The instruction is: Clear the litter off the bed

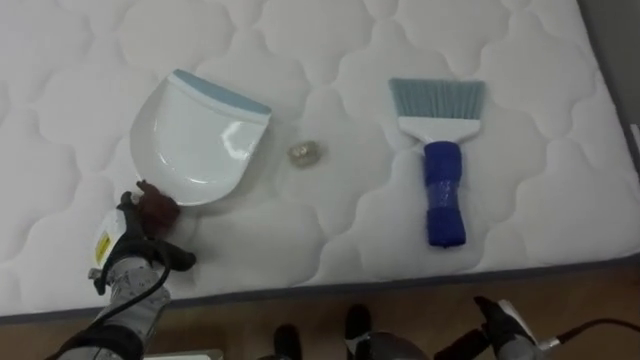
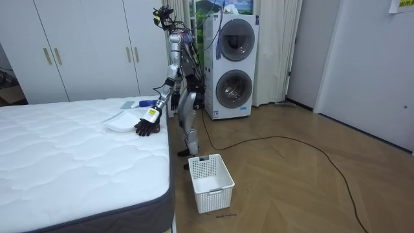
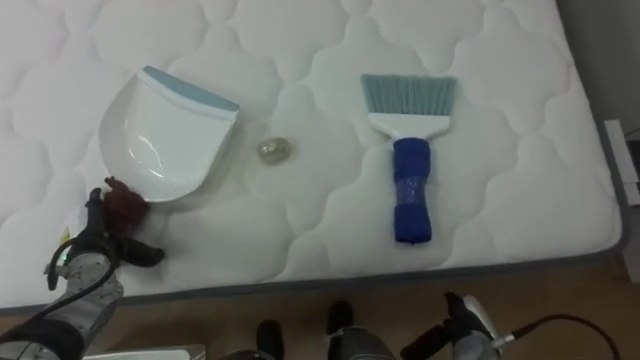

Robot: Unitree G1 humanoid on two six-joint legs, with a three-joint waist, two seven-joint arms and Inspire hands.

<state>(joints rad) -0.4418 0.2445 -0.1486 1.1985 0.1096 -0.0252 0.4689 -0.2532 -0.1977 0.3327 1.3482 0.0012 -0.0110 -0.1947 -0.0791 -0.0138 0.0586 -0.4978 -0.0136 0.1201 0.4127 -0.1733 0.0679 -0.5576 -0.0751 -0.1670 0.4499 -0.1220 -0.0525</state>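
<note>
Your left hand (image 1: 128, 248) is at the near edge of the mattress (image 1: 330, 40), against the dark handle (image 1: 157, 208) of the white dustpan (image 1: 195, 140); it is open and has not closed on that handle. Expect the pan to be light, stiff and slick, so take it by the handle, not the lip. The crumpled scrap (image 1: 305, 153) (small, likely to roll) lies just beside the pan's mouth, with the brush (image 1: 440, 150) toward the near right corner. Your right hand (image 1: 505, 325) hangs below the near edge.
</note>
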